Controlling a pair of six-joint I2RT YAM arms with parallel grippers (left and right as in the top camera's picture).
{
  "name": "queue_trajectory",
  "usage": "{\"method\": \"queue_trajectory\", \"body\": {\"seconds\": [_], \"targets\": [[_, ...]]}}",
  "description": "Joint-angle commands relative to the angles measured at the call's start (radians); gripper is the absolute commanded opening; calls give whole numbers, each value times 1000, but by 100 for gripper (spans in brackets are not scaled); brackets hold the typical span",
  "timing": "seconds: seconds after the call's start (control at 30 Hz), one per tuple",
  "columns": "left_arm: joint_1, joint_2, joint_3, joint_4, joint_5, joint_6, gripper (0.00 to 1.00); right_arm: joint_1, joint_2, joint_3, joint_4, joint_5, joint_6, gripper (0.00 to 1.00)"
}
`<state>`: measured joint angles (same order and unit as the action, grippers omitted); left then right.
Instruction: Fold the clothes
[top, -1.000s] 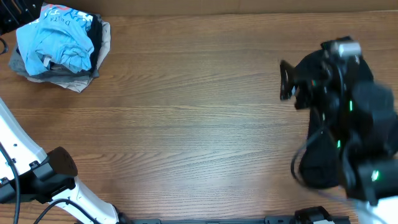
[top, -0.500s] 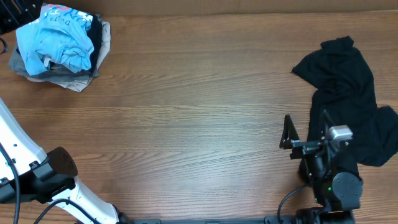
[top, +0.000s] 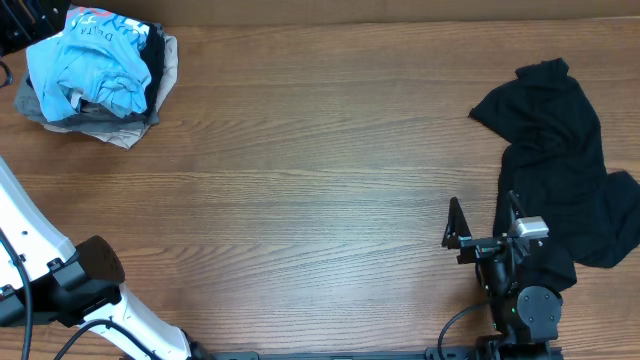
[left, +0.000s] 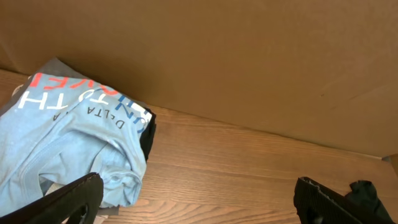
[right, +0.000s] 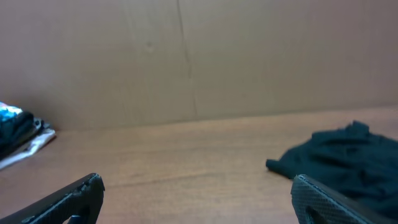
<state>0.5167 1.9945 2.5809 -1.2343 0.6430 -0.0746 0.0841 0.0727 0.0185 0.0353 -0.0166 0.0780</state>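
A crumpled black garment (top: 560, 170) lies on the right side of the wooden table; it also shows in the right wrist view (right: 348, 155). A pile of clothes with a light blue printed T-shirt on top (top: 95, 65) sits at the far left corner, and it shows in the left wrist view (left: 68, 143). My right gripper (top: 482, 225) is open and empty near the front edge, just left of the garment's lower part; its jaws (right: 199, 202) frame bare wood. My left gripper (left: 202, 205) is open and empty, facing the pile.
A brown cardboard wall (left: 249, 56) runs along the table's back edge. The left arm's white body (top: 60, 280) fills the front left corner. Bare wood (top: 300, 180) lies between the pile and the black garment.
My right arm has drawn back from over the black garment to the front edge. The garment now lies uncovered and spread on the table. The left arm has not moved.
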Motion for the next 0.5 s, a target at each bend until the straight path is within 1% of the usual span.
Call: {"method": "queue_trajectory", "body": {"seconds": [0.0,0.07,0.1,0.17,0.47], "targets": [[-6,7,1,3,0,16,100,-19,-31,-11,3,16,3,100],[-6,7,1,3,0,16,100,-23,-49,-11,-22,15,3,100],[-6,7,1,3,0,16,100,-23,-71,-11,-79,14,4,100],[-6,7,1,3,0,16,100,-24,-70,-11,-117,16,3,100],[-6,7,1,3,0,16,100,-49,-70,-11,-119,16,3,100]]}}
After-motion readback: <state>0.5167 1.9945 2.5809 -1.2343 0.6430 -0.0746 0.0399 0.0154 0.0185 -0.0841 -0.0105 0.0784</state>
